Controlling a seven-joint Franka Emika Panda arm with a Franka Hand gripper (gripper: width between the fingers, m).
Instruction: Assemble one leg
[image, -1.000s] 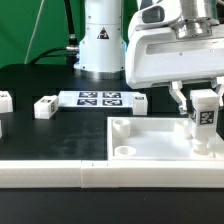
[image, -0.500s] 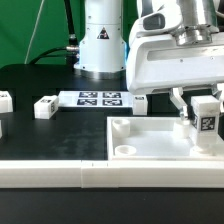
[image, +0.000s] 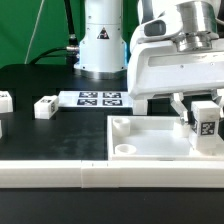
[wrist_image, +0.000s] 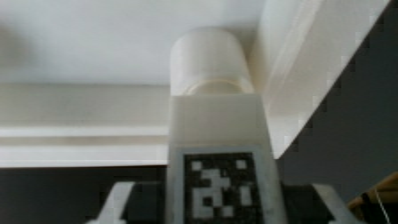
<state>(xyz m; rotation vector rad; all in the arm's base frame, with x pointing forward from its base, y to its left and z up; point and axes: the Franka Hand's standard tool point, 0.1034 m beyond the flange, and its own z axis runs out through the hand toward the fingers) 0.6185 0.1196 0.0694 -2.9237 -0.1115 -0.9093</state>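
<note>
My gripper (image: 200, 112) is shut on a leg (image: 207, 122), a small white block with a black-and-white tag facing the camera. It holds the leg upright over the large white square panel (image: 150, 135), at the panel's corner on the exterior view's right. In the wrist view the leg (wrist_image: 217, 130) runs between my fingers (wrist_image: 128, 205), its end pointing at the panel's corner socket. Whether the leg's end touches the panel I cannot tell. Two more legs (image: 45, 107) (image: 4, 99) lie on the black table at the exterior view's left.
The marker board (image: 103, 99) lies flat behind the panel. A white rail (image: 60, 172) runs along the table's front edge. The arm's white base (image: 100, 40) stands at the back, before a green backdrop.
My gripper and the leg have shifted a little lower over the panel's corner. The other parts have not moved.
</note>
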